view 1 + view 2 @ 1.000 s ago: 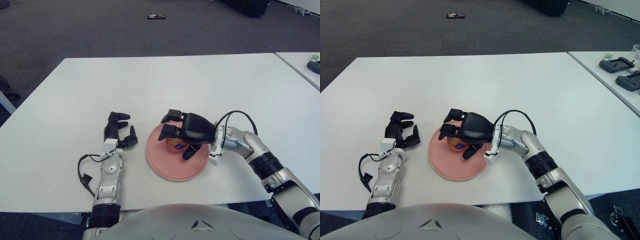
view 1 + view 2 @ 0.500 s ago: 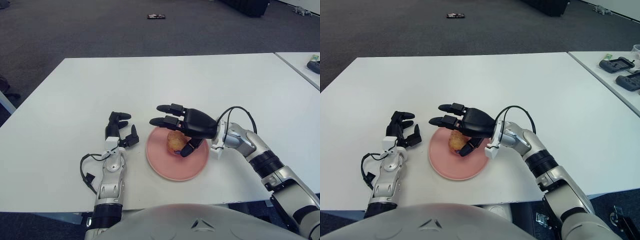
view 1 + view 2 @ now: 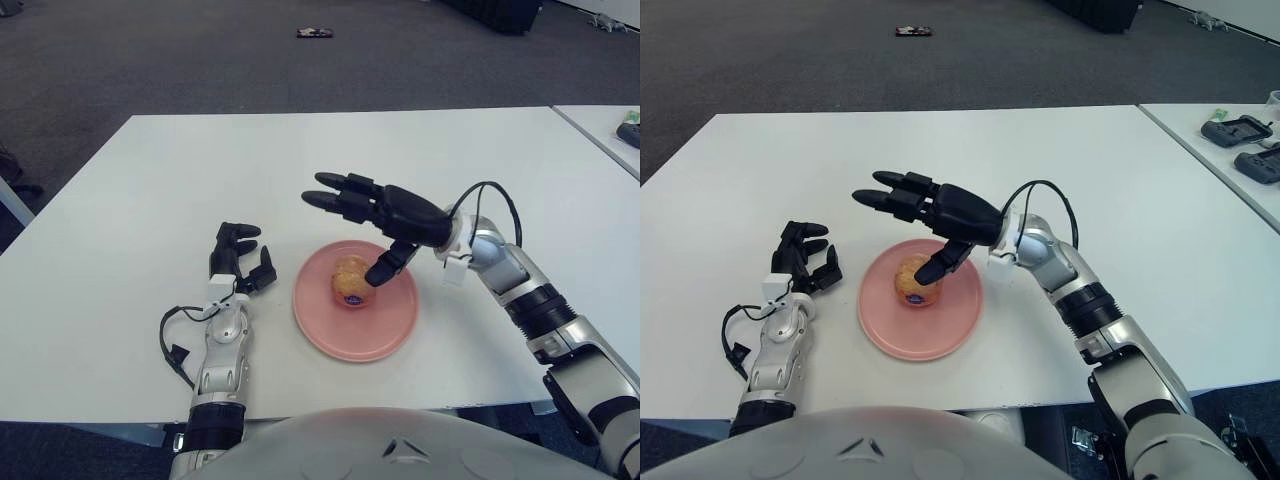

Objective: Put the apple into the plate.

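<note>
A yellow-orange apple (image 3: 350, 280) with a small blue sticker sits in the middle of the pink plate (image 3: 385, 330) near the table's front edge. My right hand (image 3: 368, 215) hovers open just above and behind the apple, fingers spread toward the left, thumb pointing down close to the apple's right side. It holds nothing. My left hand (image 3: 238, 260) rests on the table to the left of the plate, fingers relaxed and empty.
The white table (image 3: 330, 160) stretches back behind the plate. A second table with dark devices (image 3: 1240, 140) stands at the right. A small dark object (image 3: 315, 33) lies on the carpet far behind.
My right hand opened, let go of the apple and rose up and back from the plate. The apple stays in the plate. The left hand has not moved.
</note>
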Robot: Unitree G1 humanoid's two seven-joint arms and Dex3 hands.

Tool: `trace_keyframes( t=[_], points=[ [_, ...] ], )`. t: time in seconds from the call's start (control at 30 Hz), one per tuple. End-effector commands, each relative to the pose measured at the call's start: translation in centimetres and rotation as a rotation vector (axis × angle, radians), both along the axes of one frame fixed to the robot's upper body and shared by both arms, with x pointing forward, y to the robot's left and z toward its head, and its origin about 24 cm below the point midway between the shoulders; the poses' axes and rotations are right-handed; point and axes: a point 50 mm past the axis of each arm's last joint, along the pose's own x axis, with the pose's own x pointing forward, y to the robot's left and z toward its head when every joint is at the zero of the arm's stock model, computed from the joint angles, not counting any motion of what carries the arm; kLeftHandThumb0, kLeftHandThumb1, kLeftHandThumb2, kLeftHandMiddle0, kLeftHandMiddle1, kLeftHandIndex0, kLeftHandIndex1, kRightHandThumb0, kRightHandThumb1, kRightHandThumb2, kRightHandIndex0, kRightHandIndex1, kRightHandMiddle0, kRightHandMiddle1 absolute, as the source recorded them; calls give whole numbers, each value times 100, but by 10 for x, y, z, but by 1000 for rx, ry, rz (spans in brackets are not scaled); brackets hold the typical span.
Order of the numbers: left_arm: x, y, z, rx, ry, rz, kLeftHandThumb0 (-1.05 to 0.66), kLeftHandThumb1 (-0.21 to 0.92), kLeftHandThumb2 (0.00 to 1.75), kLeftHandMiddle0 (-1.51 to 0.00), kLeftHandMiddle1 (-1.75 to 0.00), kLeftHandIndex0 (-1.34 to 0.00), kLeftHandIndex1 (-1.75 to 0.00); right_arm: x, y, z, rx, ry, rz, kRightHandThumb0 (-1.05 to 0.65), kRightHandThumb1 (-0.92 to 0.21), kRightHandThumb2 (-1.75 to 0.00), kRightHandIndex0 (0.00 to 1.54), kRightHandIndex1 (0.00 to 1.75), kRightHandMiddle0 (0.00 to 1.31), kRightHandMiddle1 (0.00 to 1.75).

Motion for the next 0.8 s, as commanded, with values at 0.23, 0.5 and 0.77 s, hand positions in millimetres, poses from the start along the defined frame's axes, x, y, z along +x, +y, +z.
trace_keyframes(
  t=[0.23, 0.5, 0.77],
  points=[
    [-6, 1, -12, 13, 38, -41, -1, 32, 125, -72, -151, -40, -175, 12, -35, -13, 335, 238, -180, -104, -92, -88, 2, 24, 0, 22],
    [-4, 1, -11, 23, 15, -46, -1, 30, 128, -72, -153, -41, -175, 9, -41, -19, 681, 220, -471, -73, -84, -102, 24, 127, 10, 145],
    [-3, 2, -12, 26, 14, -47, -1, 27, 136, -69, -165, -40, -175, 9, -65, -46, 725, 300, -643, -44, -71, -95, 42, 142, 29, 170]
  ],
)
